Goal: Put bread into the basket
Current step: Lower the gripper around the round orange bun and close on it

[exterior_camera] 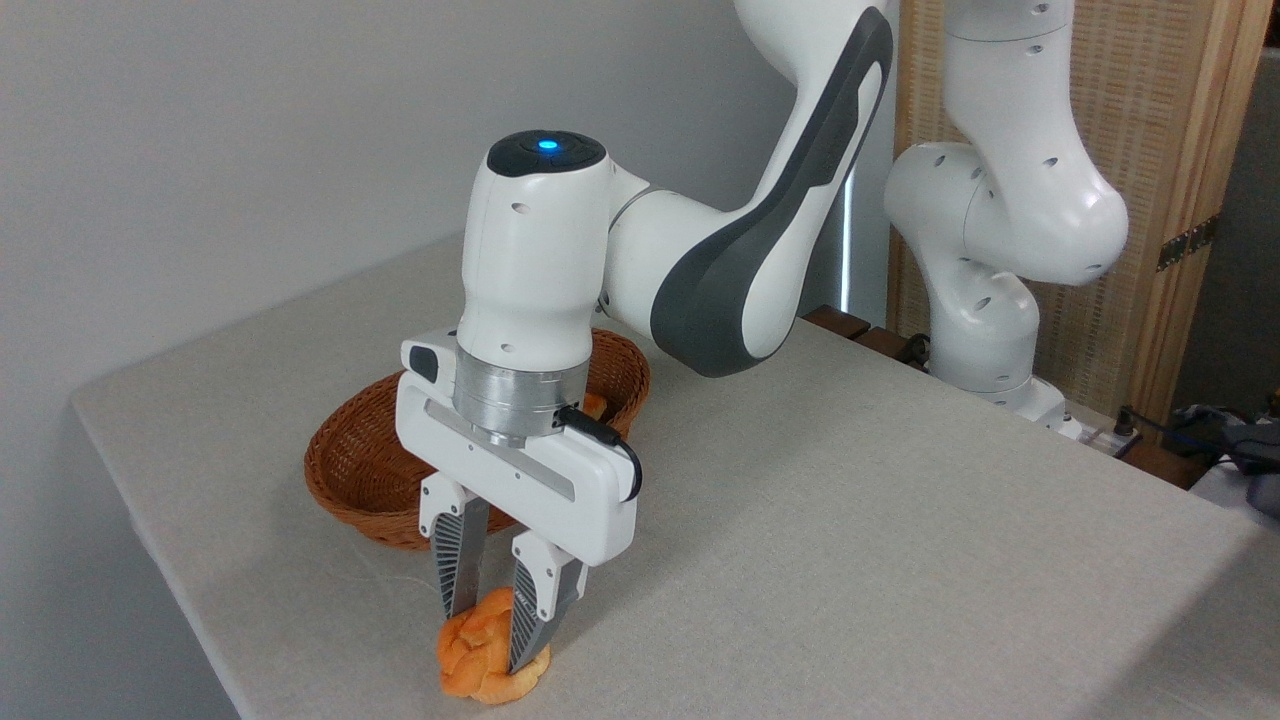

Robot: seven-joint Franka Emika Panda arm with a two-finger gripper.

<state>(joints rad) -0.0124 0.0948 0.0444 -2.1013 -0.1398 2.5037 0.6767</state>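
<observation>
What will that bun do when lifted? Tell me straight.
The bun is probably soft: the gripper fingers are closing around its knotted top, so it may squash. It looks light for its size. Its lumpy, round shape could let it twist or slip between the narrow fingers.
</observation>
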